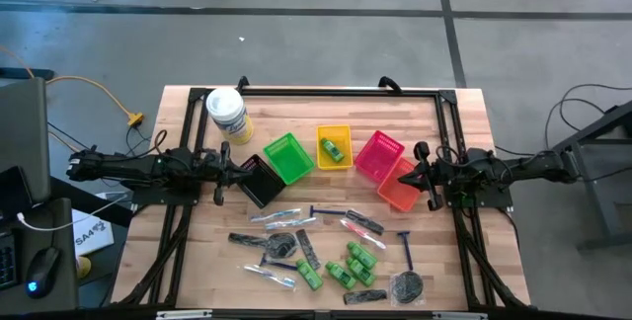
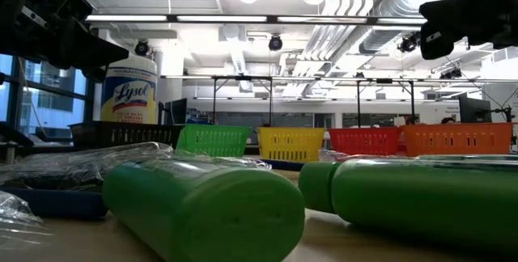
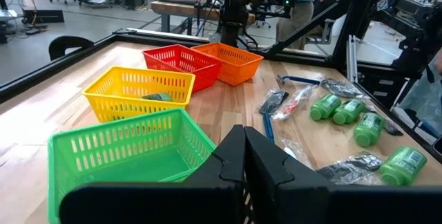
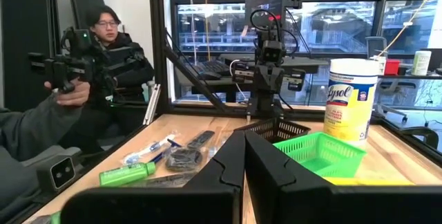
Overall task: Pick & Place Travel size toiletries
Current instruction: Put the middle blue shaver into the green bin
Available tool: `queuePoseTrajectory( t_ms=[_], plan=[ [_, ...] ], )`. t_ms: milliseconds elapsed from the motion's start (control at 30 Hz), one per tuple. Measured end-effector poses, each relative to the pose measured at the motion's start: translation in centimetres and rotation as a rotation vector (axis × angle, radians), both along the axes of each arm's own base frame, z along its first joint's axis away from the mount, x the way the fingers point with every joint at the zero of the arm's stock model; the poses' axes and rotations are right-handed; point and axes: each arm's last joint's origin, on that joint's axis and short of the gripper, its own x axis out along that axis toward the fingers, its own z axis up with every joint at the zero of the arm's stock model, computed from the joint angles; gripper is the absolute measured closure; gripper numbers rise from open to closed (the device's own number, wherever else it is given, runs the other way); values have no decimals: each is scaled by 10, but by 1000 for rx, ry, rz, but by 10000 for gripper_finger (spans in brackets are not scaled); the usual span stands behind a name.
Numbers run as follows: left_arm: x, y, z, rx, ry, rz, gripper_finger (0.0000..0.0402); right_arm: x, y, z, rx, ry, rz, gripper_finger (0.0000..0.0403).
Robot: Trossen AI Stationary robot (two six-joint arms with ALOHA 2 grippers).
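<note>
The travel size toiletries lie scattered on the near half of the wooden table [image 1: 197,261]: green mini bottles [image 1: 341,273], blue-handled razors [image 1: 406,250], clear-wrapped sticks [image 1: 269,275], dark combs [image 1: 307,249] and a round dark packet [image 1: 407,285]. One green bottle [image 1: 334,149] lies in the yellow basket [image 1: 334,134]. My left gripper [image 1: 225,168] hovers shut at the table's left, beside the black basket [image 1: 260,182]. My right gripper [image 1: 421,170] hovers shut at the right, beside the orange basket [image 1: 398,188]. Both hold nothing, and their fingers [image 3: 244,148] [image 4: 244,151] point level.
A row of baskets crosses the table's middle: black, green [image 1: 288,156], yellow, pink-red [image 1: 379,154], orange. A white Lysol tub [image 1: 227,113] stands at the far left. A black frame [image 1: 336,91] runs along the table's edges. A person [image 4: 103,44] sits beyond the table's near side.
</note>
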Motion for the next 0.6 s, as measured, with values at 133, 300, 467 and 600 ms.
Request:
queuePoseTrajectory(
  t_ms=[133, 300, 467, 600],
  plan=[
    [0, 0, 0, 0, -3, 0, 402, 0, 0, 0, 25, 4, -2, 399],
    [0, 0, 2, -20, 9, 1, 402, 0, 0, 0, 24, 5, 3, 398],
    [4, 0, 27, -22, 17, 7, 402, 0, 0, 0, 25, 5, -5, 400],
    [20, 0, 61, -16, 39, 57, 402, 0, 0, 0, 25, 5, -5, 398]
  ],
)
